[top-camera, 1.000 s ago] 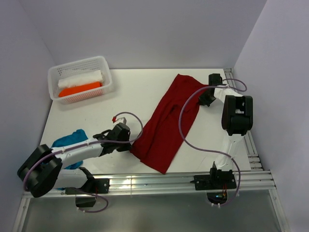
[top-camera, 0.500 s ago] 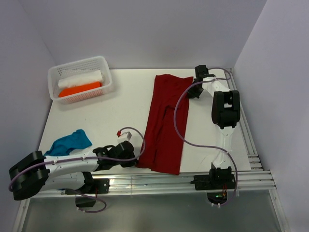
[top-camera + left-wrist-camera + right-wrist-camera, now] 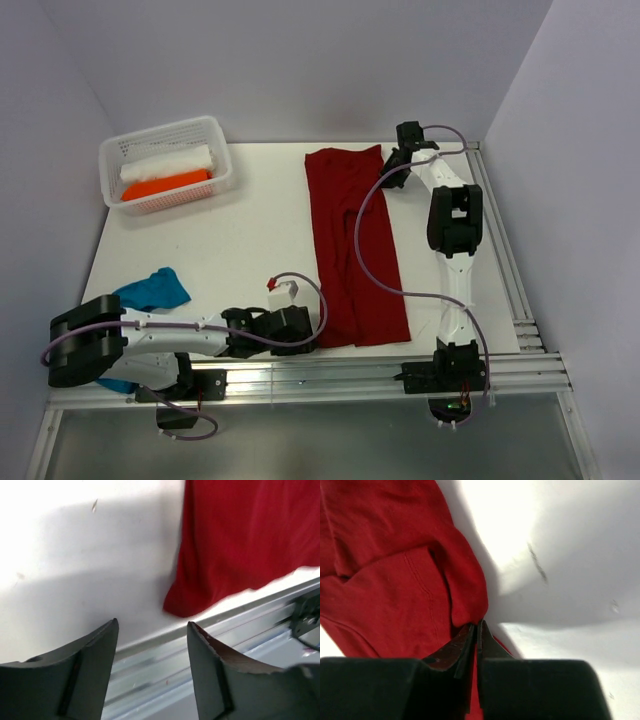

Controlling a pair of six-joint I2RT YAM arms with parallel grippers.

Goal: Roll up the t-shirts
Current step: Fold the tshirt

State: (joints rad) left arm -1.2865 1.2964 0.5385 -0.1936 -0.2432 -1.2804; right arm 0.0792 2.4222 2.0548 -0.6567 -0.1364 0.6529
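Right gripper (image 3: 476, 625): pressed together on the red shirt (image 3: 350, 250) at its far right corner, with cloth caught only at the very tips. Left gripper (image 3: 152, 625): spread wide, nothing between the fingers (image 3: 95, 655), low and just off the shirt's near left corner, not touching it. Red shirt: laid out long from far edge to near edge, a crease running down its middle, a doubled-over lump at the near left corner. Teal shirt (image 3: 150, 290): crumpled, well to the left of the red shirt, partly under the left arm (image 3: 170, 338). Hazards, as judged: the tip-only pinch may let the corner slip if it is pulled. The left gripper could close on one layer of the lump, or on none, so the roll starts skewed. The crease, left unsmoothed, would give a lopsided roll. The red shirt's near edge lies just beside the metal rail (image 3: 330, 370), where cloth might snag or hang over. The cable (image 3: 358, 235) loops above the red shirt and could drag it. The left arm might sweep the teal shirt along. Surface: white table (image 3: 230, 240), matte, a few small marks. Basket (image 3: 160, 133): white, perforated, far left of the red shirt, holding a white roll (image 3: 170, 160) and an orange roll (image 3: 165, 183). Room: plain pale walls (image 3: 300, 70) closing in on the left, far and right sides.
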